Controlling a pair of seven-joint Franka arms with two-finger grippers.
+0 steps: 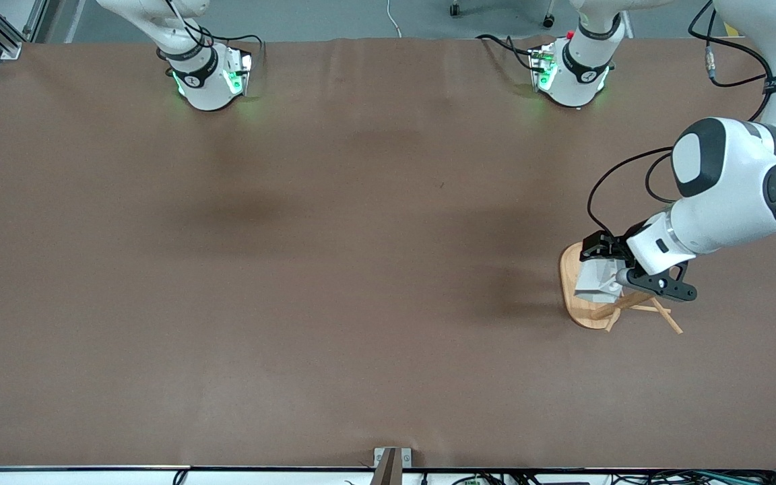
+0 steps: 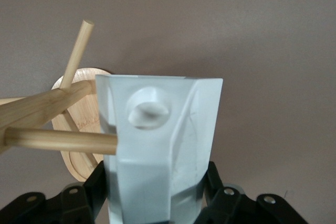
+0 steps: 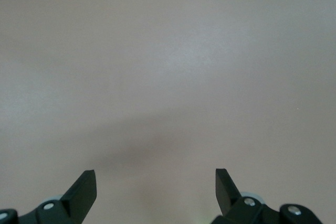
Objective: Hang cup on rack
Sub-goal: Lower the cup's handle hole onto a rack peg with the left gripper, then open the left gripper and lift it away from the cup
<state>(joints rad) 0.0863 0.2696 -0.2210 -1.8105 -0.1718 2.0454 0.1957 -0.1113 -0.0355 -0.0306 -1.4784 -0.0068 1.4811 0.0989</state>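
Note:
The white faceted cup (image 1: 595, 281) hangs over the bamboo rack (image 1: 571, 268) near the left arm's end of the table. My left gripper (image 1: 602, 268) is shut on the cup's body. In the left wrist view the cup (image 2: 163, 145) fills the middle, its black fingers (image 2: 212, 182) pressed on both sides. The handle's round hole (image 2: 148, 114) faces the camera. One rack peg (image 2: 58, 139) runs up to the cup's side just below the hole, and its tip is hidden there. My right gripper (image 3: 155, 182) stands open over bare table, out of the front view.
The rack's thick post (image 2: 37, 108) and a second thin peg (image 2: 76, 51) stick out beside the cup, over the oval base (image 2: 81, 121). More pegs (image 1: 665, 316) point toward the front camera. Brown cloth covers the table (image 1: 334, 269).

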